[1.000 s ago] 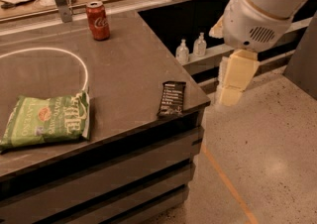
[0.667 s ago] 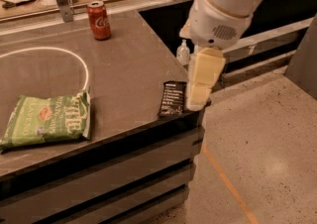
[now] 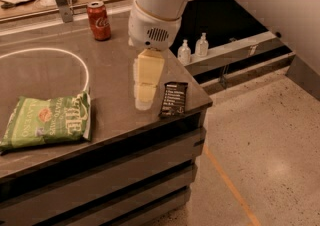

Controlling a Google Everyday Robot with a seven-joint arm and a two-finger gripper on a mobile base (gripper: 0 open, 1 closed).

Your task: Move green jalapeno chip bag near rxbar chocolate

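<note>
Change since 1.0 s ago: arm (image 3: 160, 5) has swung in from over the floor (image 3: 260, 135) at 3 o'clock and now hangs above the surface (image 3: 110, 65). 0.7 s ago the tool was just to the bar's 3 o'clock; now it sits just to the bar's 9 o'clock. Bag, bar and can have not shifted.

Tool (image 3: 143, 101): cream-coloured, pointing down, tip low over the surface, near picture centre. Open or closed: cannot tell. It holds nothing visible.

Bag (image 3: 47, 122): lies flat at 9 o'clock of the tool, well apart from it, near the surface's front edge. Light green, large white lettering only partly legible, small orange-red emblem.

Bar (image 3: 174, 99): black wrapper, flat at the surface's front right corner, well apart from the bag. Lines of white text, too small to read.

Can (image 3: 99, 20): red, upright at 11 o'clock of the tool, white Coca-Cola script.

White ring (image 3: 85, 72): lies on the surface at the bag's 12 o'clock, cut off at the left edge.

Two pump bottles (image 3: 184, 52) stand on a lower shelf at 1 o'clock. Arm's upper part cut off by the top edge. Clutter on the back counter is hard to make out.
</note>
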